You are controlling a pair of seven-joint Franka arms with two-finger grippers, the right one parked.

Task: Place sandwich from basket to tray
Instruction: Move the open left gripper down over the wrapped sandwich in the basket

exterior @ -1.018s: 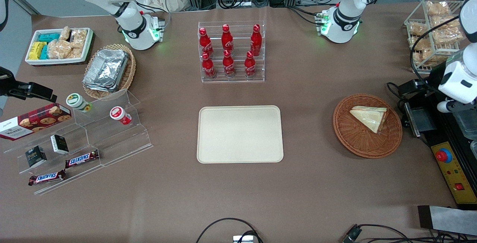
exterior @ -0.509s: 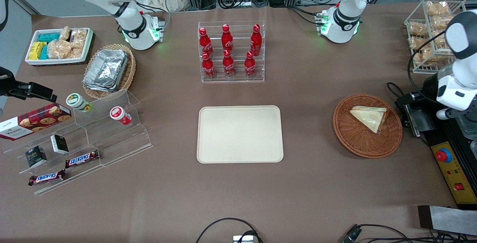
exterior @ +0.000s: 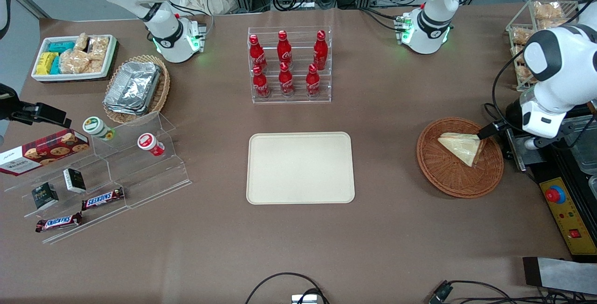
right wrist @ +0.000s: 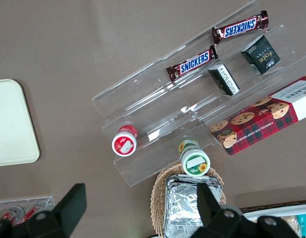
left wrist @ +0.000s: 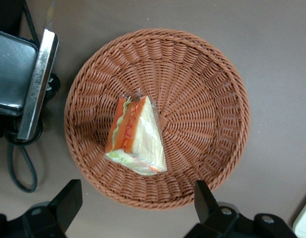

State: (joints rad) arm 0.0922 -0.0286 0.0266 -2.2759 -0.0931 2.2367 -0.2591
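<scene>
The sandwich point(exterior: 461, 148) is a wrapped pale wedge lying in the round brown wicker basket point(exterior: 443, 178) toward the working arm's end of the table. The left wrist view looks down on the sandwich point(left wrist: 138, 139), its orange and green filling showing, inside the basket point(left wrist: 212, 99). My left gripper point(exterior: 494, 130) hovers above the basket's rim on the side away from the tray. This gripper point(left wrist: 137, 191) is open wide with nothing between its fingers. The cream tray point(exterior: 300, 168) lies flat and bare at the table's middle.
A black and metal device point(left wrist: 24, 74) with a cable sits close beside the basket. A control box with a red button point(exterior: 555, 195) lies at the table's edge. A rack of red bottles point(exterior: 289, 64) stands farther from the camera than the tray.
The left arm has swung from the table's edge toward the basket, bringing the gripper over its rim. The sandwich, basket and tray have not moved.
</scene>
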